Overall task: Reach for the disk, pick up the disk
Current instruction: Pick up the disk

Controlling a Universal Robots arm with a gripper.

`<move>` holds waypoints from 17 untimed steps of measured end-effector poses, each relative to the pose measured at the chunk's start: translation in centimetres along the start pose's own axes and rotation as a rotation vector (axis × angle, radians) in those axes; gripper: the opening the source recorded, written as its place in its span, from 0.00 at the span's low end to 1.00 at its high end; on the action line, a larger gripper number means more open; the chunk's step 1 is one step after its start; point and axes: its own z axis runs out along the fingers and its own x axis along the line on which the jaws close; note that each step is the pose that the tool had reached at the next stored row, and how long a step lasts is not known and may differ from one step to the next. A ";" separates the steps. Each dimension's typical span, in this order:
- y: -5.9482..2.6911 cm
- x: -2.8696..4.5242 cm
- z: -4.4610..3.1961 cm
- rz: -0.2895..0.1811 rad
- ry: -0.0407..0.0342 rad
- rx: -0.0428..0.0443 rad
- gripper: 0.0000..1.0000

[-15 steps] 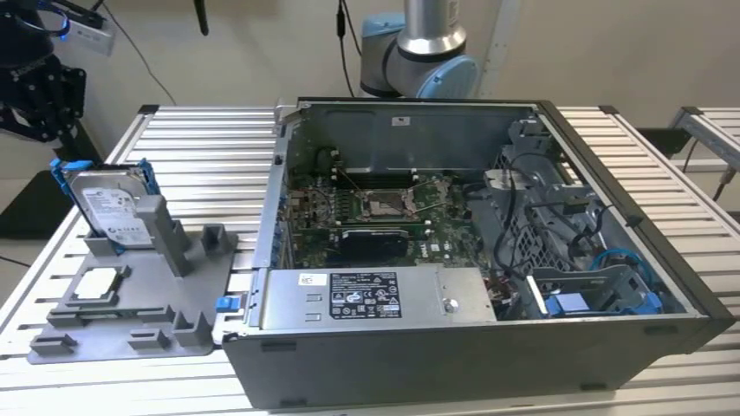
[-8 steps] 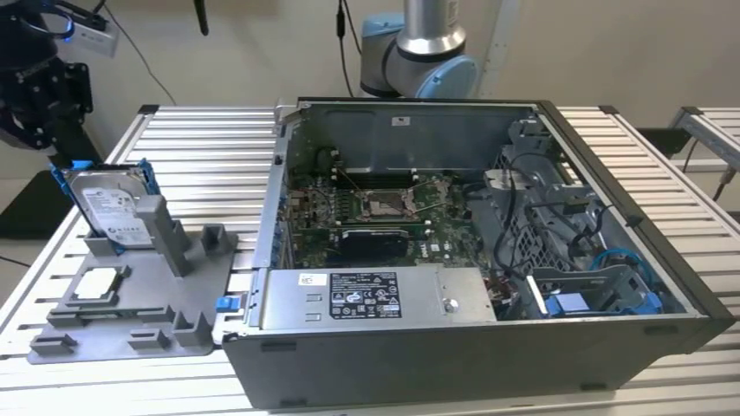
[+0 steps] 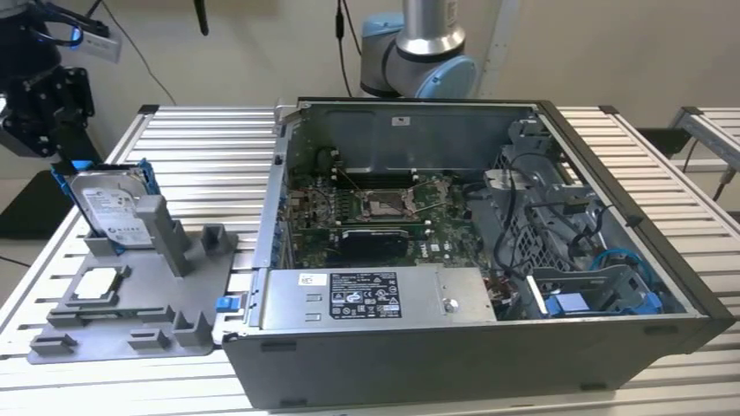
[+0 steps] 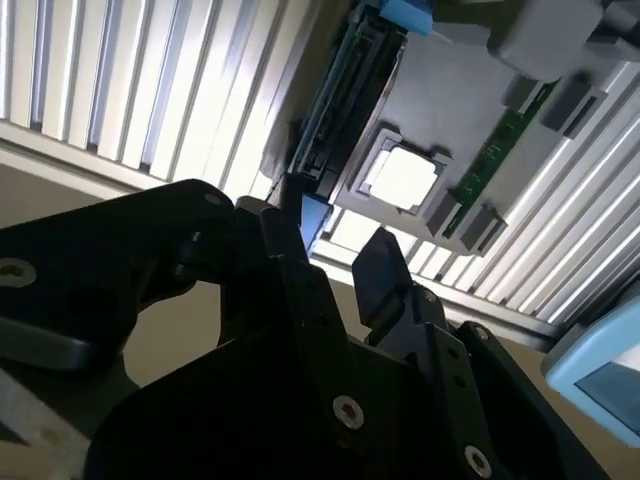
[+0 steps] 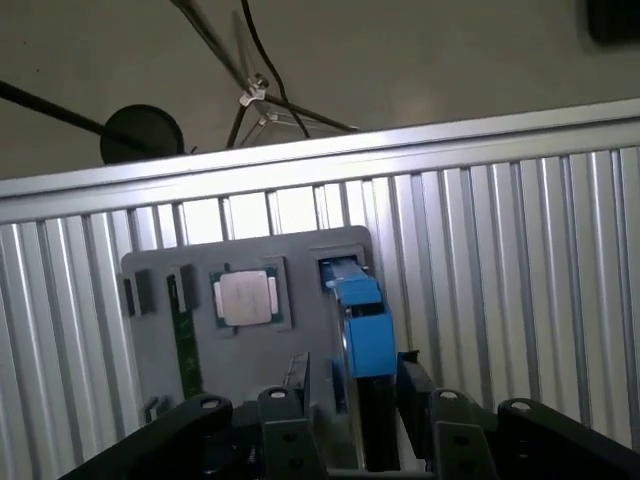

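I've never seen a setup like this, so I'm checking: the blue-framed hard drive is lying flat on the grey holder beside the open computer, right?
Not flat. In the exterior view the hard drive stands upright on its edge in the grey holder, beside the open computer.

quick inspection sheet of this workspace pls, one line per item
surface: slatted metal table carrying a grey fixture tray
job's things: disk stands on edge in the tray, blue bracket around it, not lifted
clutter: square chip in the tray; open computer case
grippers: gripper open, close to the disk's top edge, contact unclear
cables: blue cable inside the case; black leads on the floor
surroundings: arm base behind the case; second table at the exterior view's right
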 end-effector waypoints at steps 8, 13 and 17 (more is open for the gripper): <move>0.02 -0.25 1.15 -0.040 -0.0010 0.0007 1.00; 0.10 -0.30 1.90 -0.046 -0.0027 0.0006 1.00; 0.12 -0.35 2.62 -0.049 -0.0030 0.0006 1.00</move>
